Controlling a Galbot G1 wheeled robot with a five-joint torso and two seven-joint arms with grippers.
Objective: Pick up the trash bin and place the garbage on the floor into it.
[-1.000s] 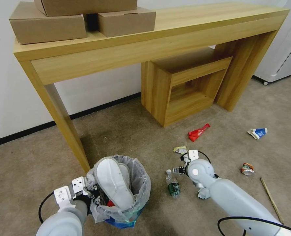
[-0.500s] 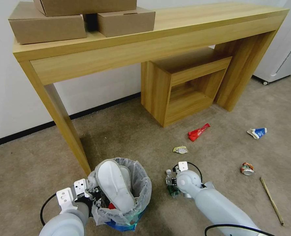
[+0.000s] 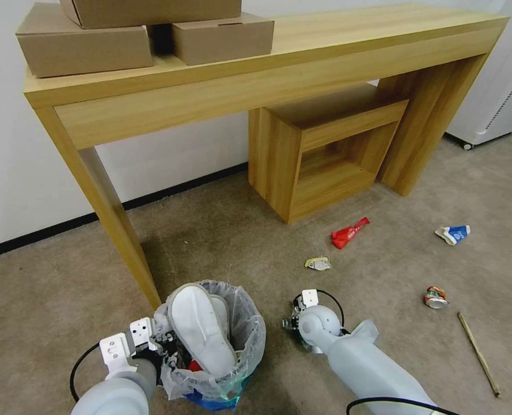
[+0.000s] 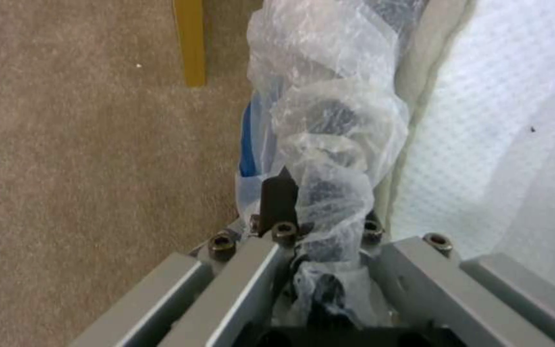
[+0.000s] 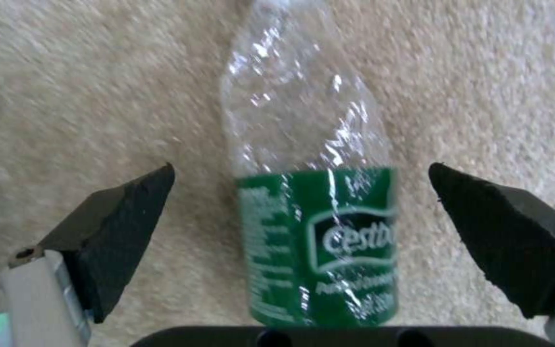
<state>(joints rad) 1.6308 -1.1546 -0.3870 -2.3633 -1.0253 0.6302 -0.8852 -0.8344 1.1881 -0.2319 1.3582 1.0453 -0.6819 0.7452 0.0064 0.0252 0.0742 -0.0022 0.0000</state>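
The trash bin (image 3: 224,351) stands on the carpet (image 3: 221,242) beside the leg of the wooden table (image 3: 256,75), and its bag-wrapped rim is pinched between the fingers (image 4: 279,202) of the left gripper (image 4: 319,226), which are closed on the crinkled clear plastic. In the left wrist view a blue band shows behind the plastic next to the dark finger. A white slipper (image 3: 201,328) stands sole-up inside the bin, leaning out over the rim, with a bit of red (image 3: 195,364) below it.

The right gripper (image 5: 303,241) has its two dark pads (image 5: 123,207) spread wide apart, one on each side of a clear plastic bottle (image 5: 310,193) with a green label. The bottle lies flat on the carpet between the pads, touching neither. In the head view the right gripper (image 3: 293,323) is low over the floor just to the right of the bin, and the right arm covers the bottle.

Farther out on the carpet lie a small yellowish wrapper (image 3: 318,263), a red wrapper (image 3: 349,231), a blue-and-white carton (image 3: 453,233), a crushed can (image 3: 435,297) and a thin wooden stick (image 3: 478,353). Brown cardboard boxes (image 3: 152,29) sit on the table, and a wooden cube shelf (image 3: 325,150) stands under it.
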